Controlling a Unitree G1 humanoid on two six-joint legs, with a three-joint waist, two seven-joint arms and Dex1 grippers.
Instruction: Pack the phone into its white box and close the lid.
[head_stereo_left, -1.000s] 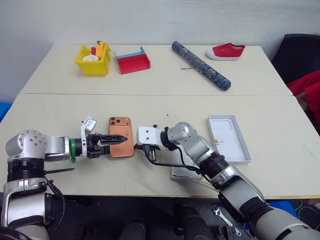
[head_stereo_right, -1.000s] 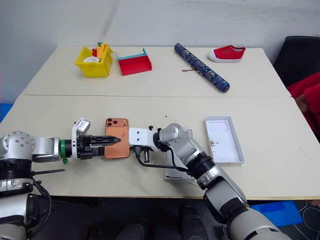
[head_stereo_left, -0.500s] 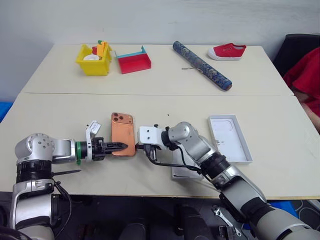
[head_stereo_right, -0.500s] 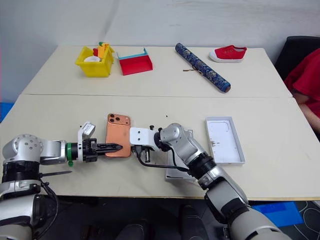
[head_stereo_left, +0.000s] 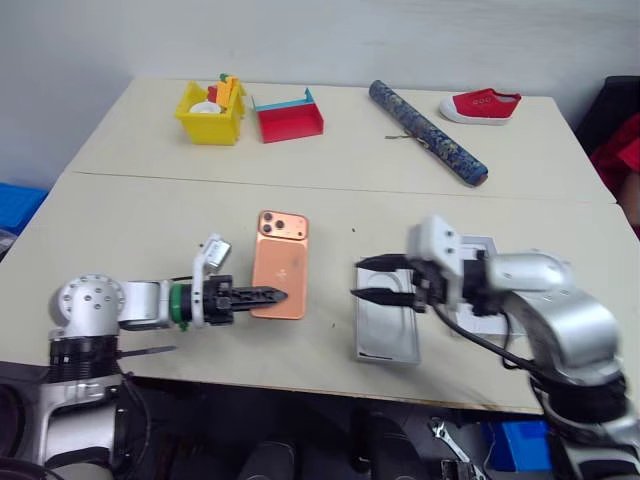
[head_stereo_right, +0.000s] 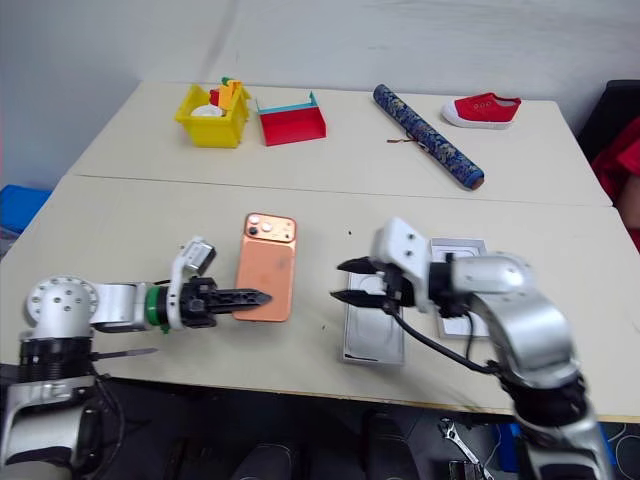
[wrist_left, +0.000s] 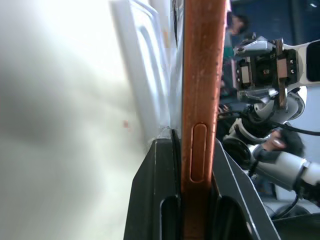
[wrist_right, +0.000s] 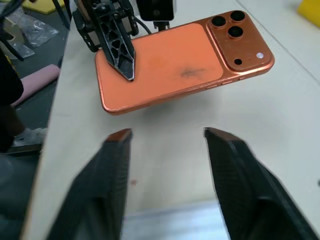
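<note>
The orange phone is held above the table, back up, near the table's front, camera block at the far end. My left gripper reaches in from the left and is shut on the phone's near left edge; in the left wrist view the phone's rim sits clamped between both fingers. To the right my right gripper is open and empty, hovering over the far end of the white box, apart from the phone. The lid lies inside up behind my right arm, mostly hidden by it.
At the table's far side stand a yellow bin, a red tray, a blue patterned roll and a red shoe. A person in red is at the right edge. A seam crosses the table behind the phone.
My left gripper closed on the phone's edge. My right gripper left the phone's right side, opened and swung right over the white box. The camera view has shifted.
</note>
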